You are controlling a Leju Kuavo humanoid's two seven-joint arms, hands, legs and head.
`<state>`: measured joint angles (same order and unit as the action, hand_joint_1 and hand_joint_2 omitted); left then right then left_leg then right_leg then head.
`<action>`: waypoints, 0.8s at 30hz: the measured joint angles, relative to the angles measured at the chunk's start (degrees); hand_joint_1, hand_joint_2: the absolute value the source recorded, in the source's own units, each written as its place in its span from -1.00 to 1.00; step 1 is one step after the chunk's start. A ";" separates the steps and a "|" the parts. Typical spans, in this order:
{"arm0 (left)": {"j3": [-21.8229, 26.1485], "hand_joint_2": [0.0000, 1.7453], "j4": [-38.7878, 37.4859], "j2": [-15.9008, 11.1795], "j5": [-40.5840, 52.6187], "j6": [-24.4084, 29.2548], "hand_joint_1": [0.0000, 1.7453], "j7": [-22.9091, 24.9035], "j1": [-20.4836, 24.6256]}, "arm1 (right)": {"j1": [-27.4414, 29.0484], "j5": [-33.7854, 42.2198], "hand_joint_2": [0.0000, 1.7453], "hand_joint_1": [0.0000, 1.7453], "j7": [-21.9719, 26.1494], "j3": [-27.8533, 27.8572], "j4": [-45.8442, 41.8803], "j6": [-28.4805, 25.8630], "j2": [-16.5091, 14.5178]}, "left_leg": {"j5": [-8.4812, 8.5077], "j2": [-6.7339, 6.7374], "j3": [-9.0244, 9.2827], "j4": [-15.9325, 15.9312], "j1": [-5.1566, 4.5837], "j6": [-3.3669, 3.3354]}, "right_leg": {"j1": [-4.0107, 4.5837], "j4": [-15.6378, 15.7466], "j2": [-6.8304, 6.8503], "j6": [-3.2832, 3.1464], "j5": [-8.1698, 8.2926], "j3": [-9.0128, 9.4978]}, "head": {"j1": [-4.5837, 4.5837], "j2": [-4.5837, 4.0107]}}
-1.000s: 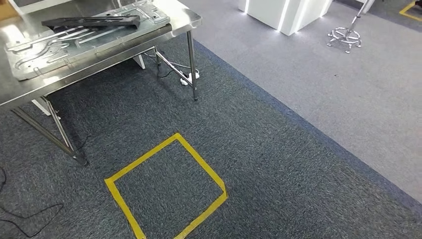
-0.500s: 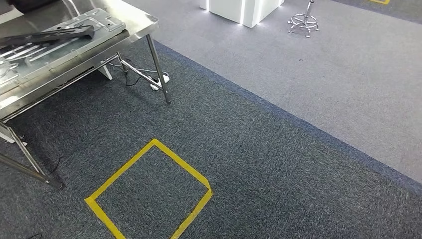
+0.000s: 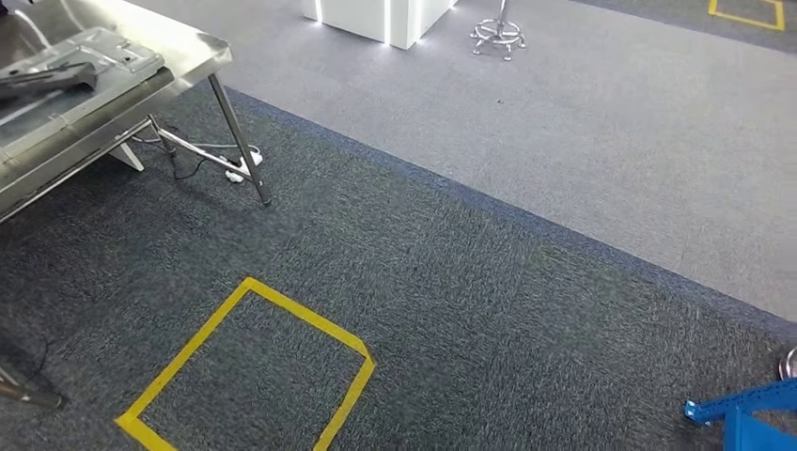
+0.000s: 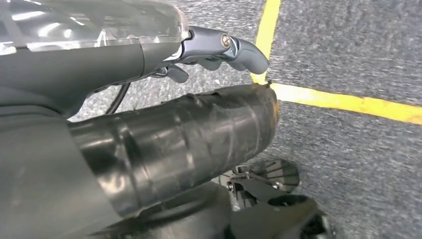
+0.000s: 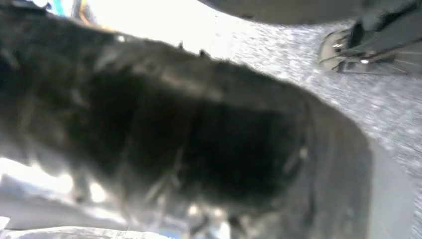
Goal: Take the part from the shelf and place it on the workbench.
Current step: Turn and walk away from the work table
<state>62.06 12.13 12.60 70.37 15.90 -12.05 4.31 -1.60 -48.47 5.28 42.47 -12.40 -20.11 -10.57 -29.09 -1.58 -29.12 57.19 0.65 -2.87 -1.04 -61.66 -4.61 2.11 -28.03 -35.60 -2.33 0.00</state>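
Bench [image 3: 188, 52] far left, blue shelf [image 3: 742, 413] near right; left hand [image 4: 219, 50] hangs, fingers' state unclear, perhaps loosely curled.

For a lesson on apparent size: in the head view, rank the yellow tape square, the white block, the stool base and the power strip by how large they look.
1. Tape square, nearest the camera.
2. White block, cut off by the frame, so unsure.
3. Stool base.
4. Power strip.
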 joint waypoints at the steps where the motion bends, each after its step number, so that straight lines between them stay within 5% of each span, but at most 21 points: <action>1: 0.03 -1.00 0.00 0.00 -0.03 -0.06 -1.00 -0.11 -0.09 | -0.08 -0.07 -1.00 -1.00 -0.02 0.00 0.01 0.00 0.01 | 0.16 0.84 -0.10 -0.14 -0.09 -0.27 | 0.04 -3.11 1.73 -0.03 -1.94 -1.37 | -0.03 0.00; 3: 0.19 -1.00 0.00 -0.04 -0.13 -0.11 -1.00 -0.26 -0.30 | -0.14 -0.24 -1.00 -1.00 -0.07 0.00 0.01 -0.01 0.01 | 0.19 2.57 -0.36 -0.13 -0.39 -0.45 | 0.15 -10.26 3.57 0.08 -5.38 -4.52 | -0.05 0.00; 5: 0.38 -1.00 0.00 -0.12 -0.30 -0.11 -1.00 -0.44 -0.35 | 0.00 -0.46 -1.00 -1.00 -0.19 0.00 0.01 -0.03 0.01 | 0.14 4.24 -0.48 -0.08 -0.61 -0.50 | 0.15 -12.19 4.07 0.16 -5.38 -4.94 | -0.05 0.00; 7: 0.53 -1.00 0.00 -0.19 -0.47 -0.13 -1.00 -0.61 -0.24 | 0.17 -0.68 -1.00 -1.00 -0.34 0.00 0.01 -0.04 0.06 | 0.02 5.57 -0.37 -0.04 -0.70 -0.43 | 0.24 -6.14 5.13 -0.06 -2.29 -1.14 | -0.06 0.00; 9: 0.71 -1.00 0.00 -0.22 -0.57 -0.20 -1.00 -0.72 -0.18 | 0.11 -0.83 -1.00 -1.00 -0.45 0.00 0.01 -0.03 0.11 | -0.25 6.64 -0.10 0.08 -0.92 -0.09 | 0.67 0.86 7.98 -0.70 -0.25 2.93 | -0.04 0.00; 11: 0.85 -1.00 0.00 -0.25 -0.62 -0.37 -1.00 -0.81 -0.12 | 0.04 -0.89 -1.00 -1.00 -0.49 0.00 0.01 -0.01 0.14 | -0.42 7.61 0.16 0.19 -1.09 0.45 | 1.13 3.16 9.31 -1.28 0.04 3.99 | -0.02 0.00; 13: 0.90 -1.00 0.00 -0.26 -0.66 -0.64 -1.00 -0.95 0.03 | 0.09 -0.90 -1.00 -1.00 -0.49 0.00 0.01 0.04 0.16 | -0.60 8.36 0.33 0.23 -1.03 1.06 | 1.05 3.42 8.06 -1.73 0.48 3.79 | -0.02 0.00; 15: 0.92 -1.00 0.00 -0.28 -0.68 -0.87 -1.00 -1.14 0.09 | 0.05 -0.91 -1.00 -1.00 -0.49 0.01 0.01 0.11 0.19 | -2.10 6.66 -0.30 1.96 -0.82 1.71 | 0.67 3.85 6.85 -2.37 0.93 3.75 | 0.05 0.00; 18: 0.95 -1.00 0.00 -0.29 -0.62 -0.97 -1.00 -1.26 -0.09 | -0.05 -1.03 -1.00 -1.00 -0.52 0.02 0.01 0.23 0.25 | -7.76 2.55 -4.85 12.19 -0.43 2.32 | 0.52 4.01 4.87 -3.04 1.34 3.38 | 0.20 0.00; 20: 0.96 -1.00 0.00 -0.29 -0.54 -0.97 -1.00 -1.23 -0.25 | 0.09 -1.10 -1.00 -1.00 -0.63 0.02 0.01 0.31 0.27 | -9.03 2.15 -7.31 17.36 -0.37 2.41 | 0.58 3.88 3.38 -3.10 1.43 3.22 | 0.20 0.00; 22: 0.96 -1.00 0.00 -0.30 -0.40 -0.96 -1.00 -1.17 -0.33 | 0.28 -1.22 -1.00 -1.00 -0.80 0.02 0.01 0.50 0.28 | -6.02 1.95 -6.07 14.45 -0.36 2.23 | 0.59 3.60 1.83 -3.03 1.47 3.19 | 0.20 0.00; 24: 0.96 -1.00 0.00 -0.32 -0.17 -0.93 -1.00 -1.18 -0.32 | 0.31 -1.49 -1.00 -1.00 -0.95 0.02 0.01 0.83 0.28 | -1.99 0.10 -2.47 6.33 -0.30 1.87 | 0.63 3.18 0.47 -2.75 1.43 3.03 | 0.20 0.00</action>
<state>63.01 12.13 12.28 70.19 14.97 -13.23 3.99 -1.28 -49.95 4.33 42.49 -12.39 -19.28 -10.29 -31.08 -1.48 -31.59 63.52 0.35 -1.00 -0.41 -58.49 -4.13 -0.64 -26.60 -32.57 -2.14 0.00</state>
